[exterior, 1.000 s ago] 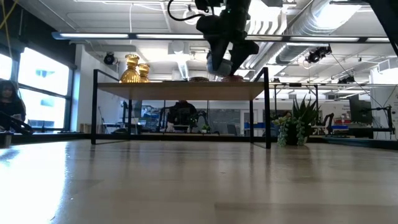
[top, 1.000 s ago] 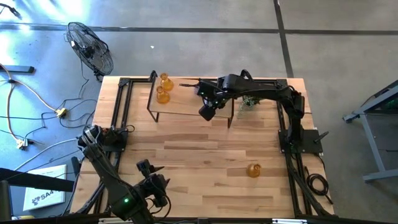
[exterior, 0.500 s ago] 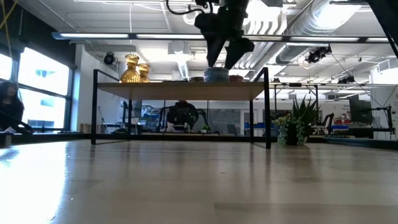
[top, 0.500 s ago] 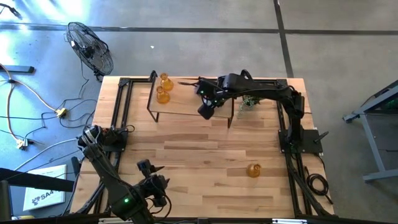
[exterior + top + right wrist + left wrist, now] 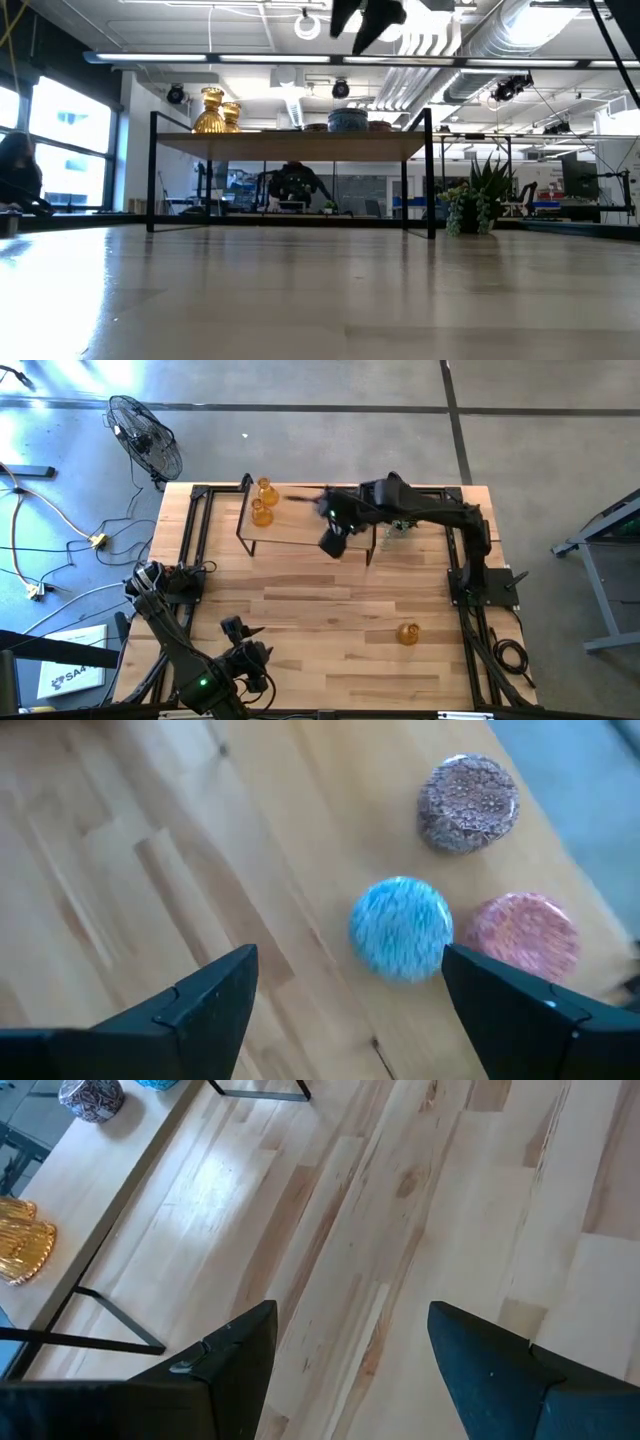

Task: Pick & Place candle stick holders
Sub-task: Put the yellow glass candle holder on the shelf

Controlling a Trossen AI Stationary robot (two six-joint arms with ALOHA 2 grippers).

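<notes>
The right gripper [image 5: 345, 995], jaws spread and empty, hangs above the shelf [image 5: 290, 525]. The last amber holder [image 5: 407, 633] stands upright on the table, apparently nearer this arm than the left.

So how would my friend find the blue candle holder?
Look at the small black-framed shelf at the table's far edge. At the end away from the two amber holders sit three round ones; the blue candle holder is the only blue one, beside a pink one.
</notes>
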